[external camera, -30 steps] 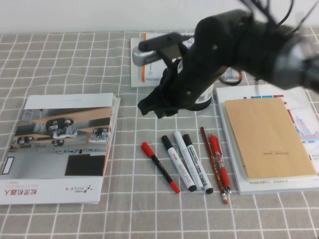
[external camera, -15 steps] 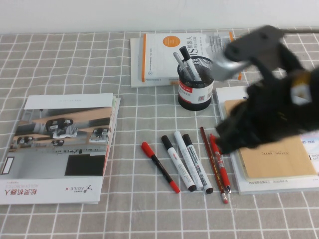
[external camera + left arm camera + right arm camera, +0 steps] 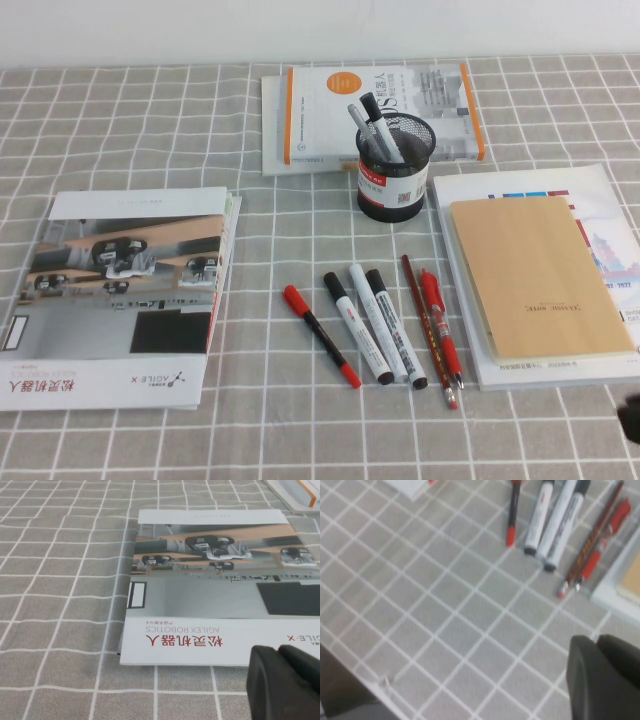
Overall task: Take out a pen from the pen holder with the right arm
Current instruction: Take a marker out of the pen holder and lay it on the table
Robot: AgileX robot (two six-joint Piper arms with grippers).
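The black mesh pen holder (image 3: 392,192) stands at the back middle of the table, with two markers (image 3: 371,120) upright in it. Several pens and markers (image 3: 380,322) lie side by side on the cloth in front of it. My right gripper (image 3: 596,642) is shut and holds nothing; it hovers over bare cloth near the table's front right, with the row of pens (image 3: 555,520) beyond it. Only a dark sliver of the right arm (image 3: 633,418) shows in the high view. My left gripper (image 3: 278,652) is shut and empty, just off the near edge of a brochure (image 3: 215,580).
A large brochure (image 3: 125,295) lies at the left. A brown notebook (image 3: 535,275) on white papers is at the right. An orange-edged book (image 3: 330,110) lies behind the holder. The table's front edge (image 3: 372,682) shows in the right wrist view.
The right arm swung from over the pen holder to the right and down toward the front right corner, almost out of the high view. Its jaws closed with nothing in them.
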